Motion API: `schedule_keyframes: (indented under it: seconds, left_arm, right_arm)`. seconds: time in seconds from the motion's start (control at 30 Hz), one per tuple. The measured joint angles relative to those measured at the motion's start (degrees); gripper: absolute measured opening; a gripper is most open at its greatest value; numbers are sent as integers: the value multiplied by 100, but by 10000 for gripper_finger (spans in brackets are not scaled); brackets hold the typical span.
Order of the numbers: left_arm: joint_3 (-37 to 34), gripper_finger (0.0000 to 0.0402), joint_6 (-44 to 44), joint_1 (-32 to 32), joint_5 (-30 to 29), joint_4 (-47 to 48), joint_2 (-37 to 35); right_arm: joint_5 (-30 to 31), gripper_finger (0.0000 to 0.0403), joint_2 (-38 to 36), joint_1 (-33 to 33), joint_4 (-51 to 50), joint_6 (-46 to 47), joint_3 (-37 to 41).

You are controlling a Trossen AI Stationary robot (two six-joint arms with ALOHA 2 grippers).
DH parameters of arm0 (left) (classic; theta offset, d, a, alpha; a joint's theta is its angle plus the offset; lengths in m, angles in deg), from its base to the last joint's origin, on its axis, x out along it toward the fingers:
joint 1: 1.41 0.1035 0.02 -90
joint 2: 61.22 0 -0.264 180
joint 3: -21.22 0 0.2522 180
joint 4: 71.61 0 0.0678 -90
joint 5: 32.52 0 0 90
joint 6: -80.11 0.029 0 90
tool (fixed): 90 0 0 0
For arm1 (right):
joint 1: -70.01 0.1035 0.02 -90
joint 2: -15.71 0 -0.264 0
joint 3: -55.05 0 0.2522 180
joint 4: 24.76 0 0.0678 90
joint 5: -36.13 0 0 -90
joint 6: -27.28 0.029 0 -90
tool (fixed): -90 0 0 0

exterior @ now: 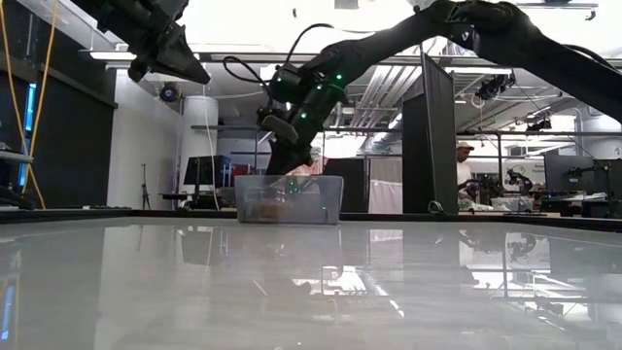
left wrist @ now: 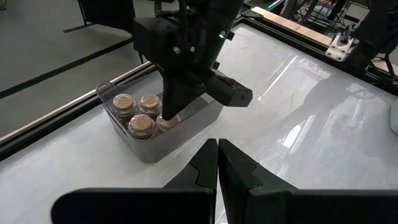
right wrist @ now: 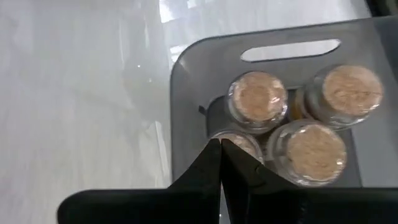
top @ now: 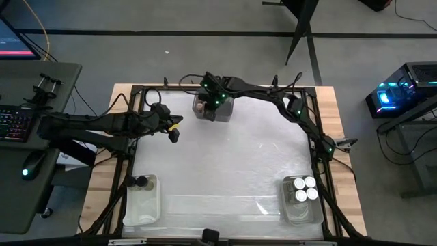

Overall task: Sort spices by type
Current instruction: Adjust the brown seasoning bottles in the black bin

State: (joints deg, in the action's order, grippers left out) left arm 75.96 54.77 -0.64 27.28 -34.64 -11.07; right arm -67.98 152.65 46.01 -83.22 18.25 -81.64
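Observation:
Several cork-topped spice jars (right wrist: pixel 256 96) stand upright in a small grey bin (top: pixel 220 113) near the table's far edge. They also show in the left wrist view (left wrist: pixel 141 124). My right gripper (right wrist: pixel 221 148) reaches down into this bin, shut, its tips over the cork top of one jar (right wrist: pixel 242 144). My left gripper (left wrist: pixel 217 152) is shut and empty; it hovers above the table to the bin's left (top: pixel 174 133). White-lidded jars (top: pixel 304 190) stand in a clear bin at the near right. A dark-lidded jar (top: pixel 141 182) stands in a clear bin at the near left. My right gripper comes from above, pointing down, with its shut fingertips (left wrist: pixel 168 115) at the cork top (left wrist: pixel 166 122) of the jar on the bin's near side, next to the one in the corner nearest the left gripper. I cannot tell whether they touch it. The jar stands upright on the bin's floor.
A clear bin (top: pixel 300 208) sits at the near right corner and another clear bin (top: pixel 140 205) at the near left. The glossy white table top (top: pixel 225 164) lies between them. A black frame (top: pixel 130 157) runs round the table. A person (exterior: pixel 465 156) stands far behind.

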Motion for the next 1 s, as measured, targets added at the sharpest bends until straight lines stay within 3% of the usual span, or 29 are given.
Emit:
schedule_keyframes:
  seconds: [0.27, 0.5, 1.0]
  left_arm:
    - [-1, 0, 0, 2, 0, 9, 0]
    - [0, 0, 1, 2, -21, 11, 0]
    - [-2, 0, 2, 1, -90, 15, 0]
  right_arm:
    - [222, 0, 13, 3, -53, -140, 0]
    - [808, 0, 13, -10, 37, -236, 0]
    - [783, 0, -211, -103, 251, -152, 0]
